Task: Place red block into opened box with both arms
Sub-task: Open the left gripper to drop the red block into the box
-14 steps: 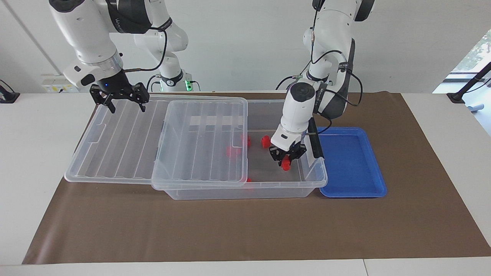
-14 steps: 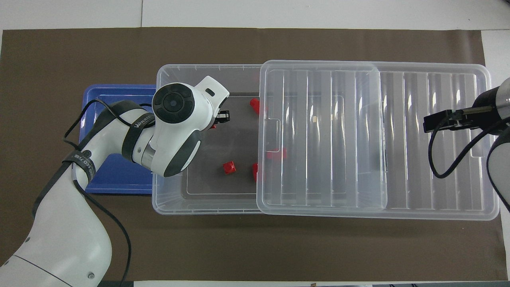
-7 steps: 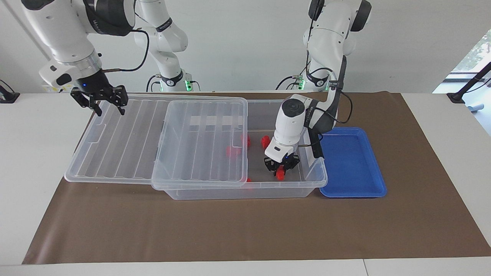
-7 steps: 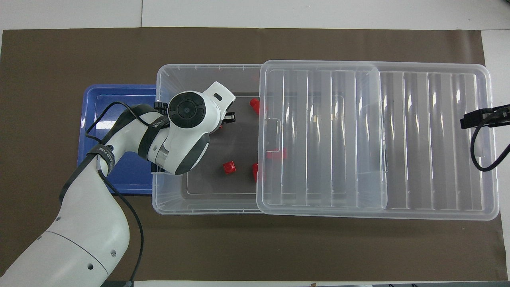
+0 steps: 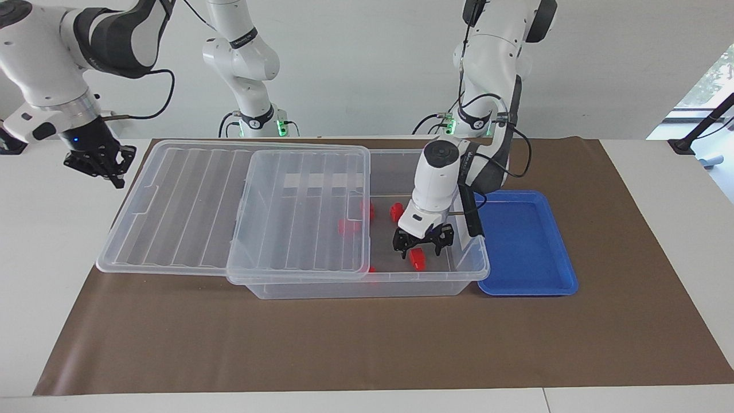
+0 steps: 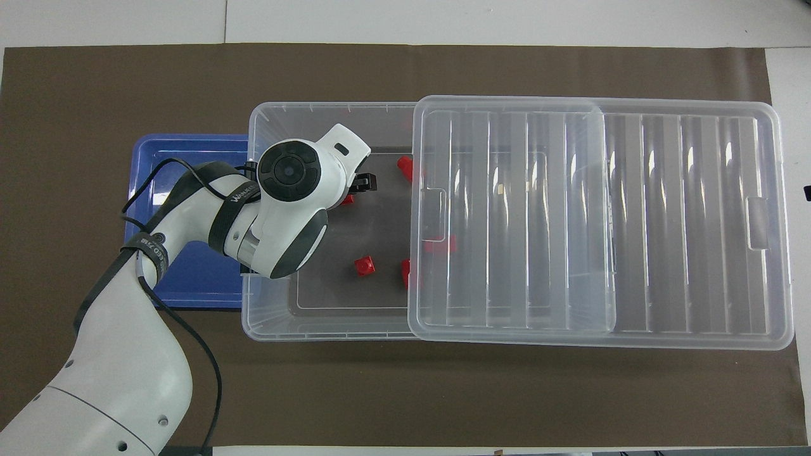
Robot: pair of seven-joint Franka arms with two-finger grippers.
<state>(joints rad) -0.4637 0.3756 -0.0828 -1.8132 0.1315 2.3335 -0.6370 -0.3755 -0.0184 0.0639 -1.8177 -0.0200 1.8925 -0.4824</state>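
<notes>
The red block point(image 5: 418, 260) lies on the floor of the clear box point(image 5: 355, 288), toward the left arm's end. My left gripper point(image 5: 421, 248) hangs just above it, open, fingers spread on either side and not gripping it. In the overhead view the left wrist hides most of this; only a corner of the red block point(image 6: 347, 200) and a bit of the left gripper point(image 6: 362, 183) show. My right gripper point(image 5: 96, 165) is shut and holds nothing, over the white table beside the outer end of the ribbed lid point(image 5: 189, 206).
The lid point(image 6: 633, 221) covers the box point(image 6: 266, 329) at the right arm's end and overhangs it. Several other red blocks point(image 5: 397, 212) lie in the box. A blue tray point(image 5: 524, 246) sits beside the box. The bases of my two arms point(image 5: 252, 115) stand at the robots' edge.
My left gripper lowered into the box and opened, and the red block now rests on the floor. My right gripper left the lid, moved out over the white table, and shut.
</notes>
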